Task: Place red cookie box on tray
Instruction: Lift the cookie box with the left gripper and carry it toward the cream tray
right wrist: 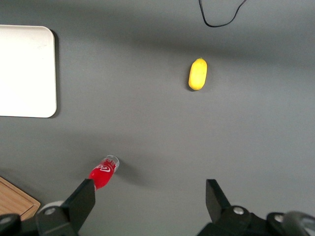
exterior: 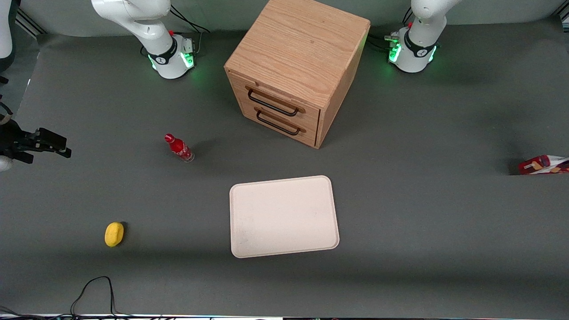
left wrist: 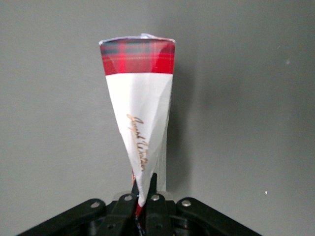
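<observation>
1. Front view — one tray [exterior: 284, 217], cream-white, lies flat on the table in front of one wooden cabinet [exterior: 295, 66] with two drawers. One red cookie box [exterior: 543, 165] shows at the working arm's end of the table, well apart from the tray, cut off by the picture's edge. One small red bottle [exterior: 179, 148] and one yellow object [exterior: 114, 234] sit toward the parked arm's end.

2. Left wrist view — the gripper [left wrist: 144, 199] is clamped on one end of the red cookie box [left wrist: 140, 113]; fingers pressed against the carton, which extends away from the camera over grey table.

3. Right wrist view — one tray [right wrist: 25, 71], one red bottle [right wrist: 103, 172], one yellow object [right wrist: 198, 74]; all apart.
</observation>
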